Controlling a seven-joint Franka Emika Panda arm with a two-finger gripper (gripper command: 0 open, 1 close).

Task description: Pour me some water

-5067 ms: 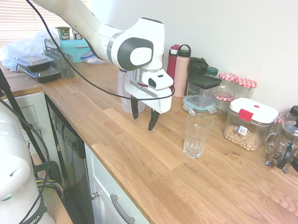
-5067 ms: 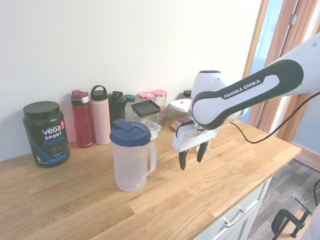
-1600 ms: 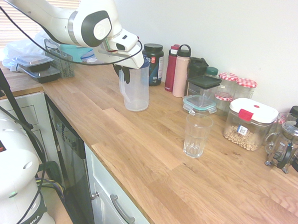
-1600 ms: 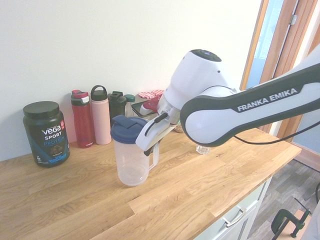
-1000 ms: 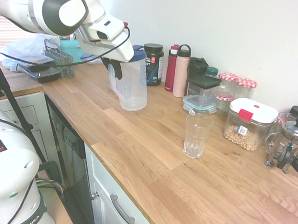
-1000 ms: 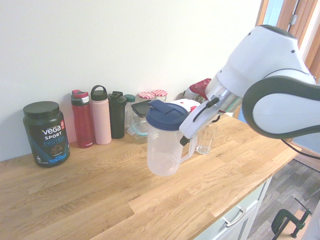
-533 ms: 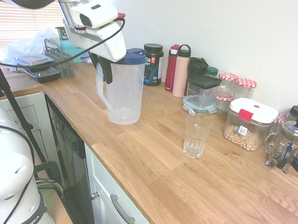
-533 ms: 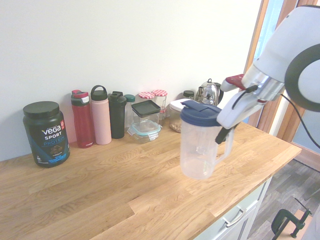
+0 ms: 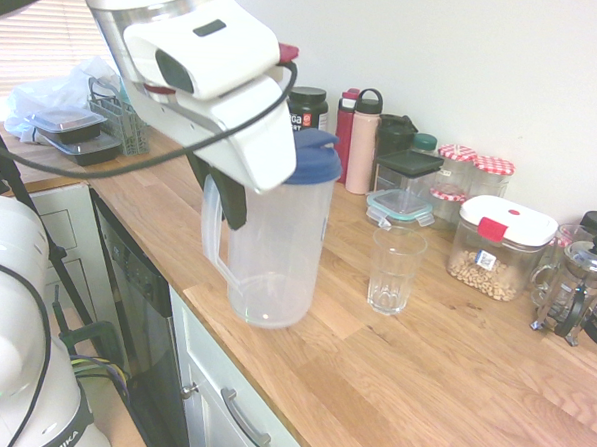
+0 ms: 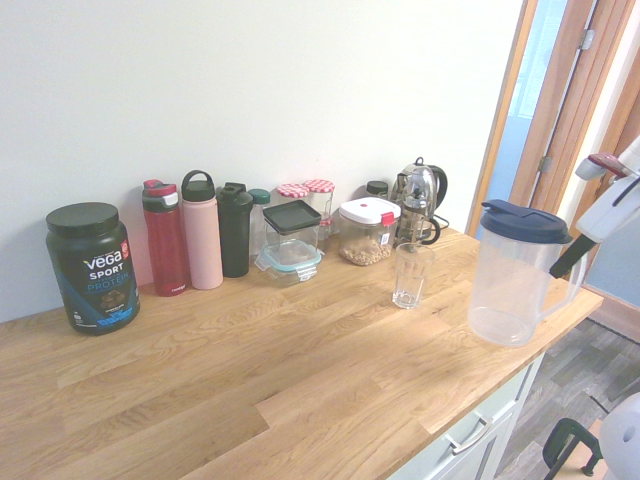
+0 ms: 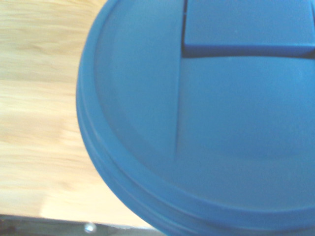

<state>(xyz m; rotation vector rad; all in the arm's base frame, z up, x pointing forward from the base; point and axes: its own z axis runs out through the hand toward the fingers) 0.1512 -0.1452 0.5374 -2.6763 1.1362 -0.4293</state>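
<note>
Pitcher held aloft by its handle

The clear pitcher point(image 9: 276, 237) is clamped at its handle by the gripper point(image 9: 230, 195), near the glass point(image 9: 393, 270), above the counter's point(image 9: 450, 392) front edge. Its contents cannot be made out; the wrist view is filled by the blue lid point(image 11: 206, 118).

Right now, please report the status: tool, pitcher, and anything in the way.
Tool shut on handle of clear plastic pitcher with blue lid. Pitcher upright, lifted off wooden counter. Empty clear drinking glass beside it, nothing between.

Clear jug point(image 9: 277, 252) with navy-blue lid point(image 11: 206, 118), clear glass point(image 9: 394, 270) (ribbed), pale oak-grain counter point(image 9: 450, 382)
</note>
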